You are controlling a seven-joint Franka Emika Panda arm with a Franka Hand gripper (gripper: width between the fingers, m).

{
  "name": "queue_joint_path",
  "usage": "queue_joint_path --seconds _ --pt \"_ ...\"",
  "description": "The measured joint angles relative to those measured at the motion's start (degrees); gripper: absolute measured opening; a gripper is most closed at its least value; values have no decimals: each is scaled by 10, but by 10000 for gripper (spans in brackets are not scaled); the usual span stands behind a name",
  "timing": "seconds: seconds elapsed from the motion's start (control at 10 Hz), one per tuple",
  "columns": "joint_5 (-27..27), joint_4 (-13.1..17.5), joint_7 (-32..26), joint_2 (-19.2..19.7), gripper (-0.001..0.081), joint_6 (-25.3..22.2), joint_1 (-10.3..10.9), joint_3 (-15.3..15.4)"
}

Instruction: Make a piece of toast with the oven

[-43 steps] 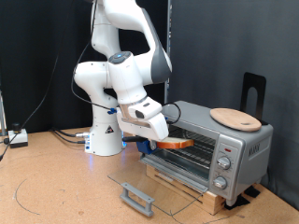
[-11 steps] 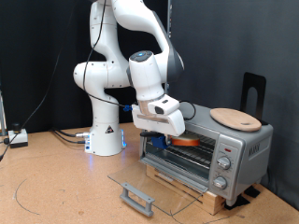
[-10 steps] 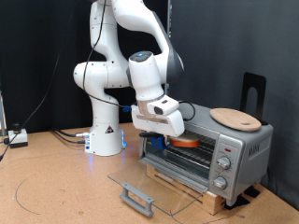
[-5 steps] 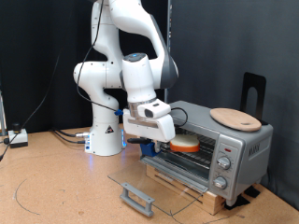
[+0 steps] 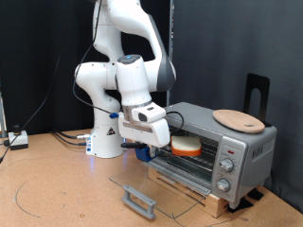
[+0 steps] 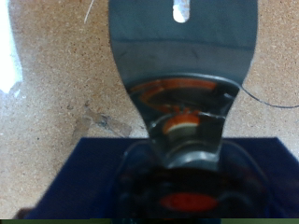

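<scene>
The piece of toast (image 5: 185, 146) lies flat on the wire rack inside the silver-grey oven (image 5: 237, 151), near the opening's left side. The oven's glass door (image 5: 166, 184) is folded down flat, its handle (image 5: 139, 200) towards the exterior view's bottom. My gripper (image 5: 158, 141) hangs just outside the oven's mouth, to the exterior view's left of the toast and apart from it, with a grey metal spatula in it. The wrist view is blurred: a grey shiny part (image 6: 182, 65) fills the middle over a dark blue patch (image 6: 93, 177).
A round tan wooden board (image 5: 239, 119) lies on the oven's top. A black stand (image 5: 257, 93) rises behind the oven. The robot's white base (image 5: 106, 137) stands to the exterior view's left on the cork table (image 5: 57, 189). Something blue (image 5: 142, 150) shows below the gripper.
The gripper carried the toast into the oven, left it on the rack, and has drawn back to the exterior view's left and slightly down.
</scene>
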Motion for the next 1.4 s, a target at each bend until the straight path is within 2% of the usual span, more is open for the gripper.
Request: queue_joint_path --seconds 0.5,1.2,1.4 --pt "29 16 -42 -5 396 -40 0 -7" --pt "36 15 -33 -13 396 -55 7 10" --pt "27 15 -30 -13 396 -55 1 9"
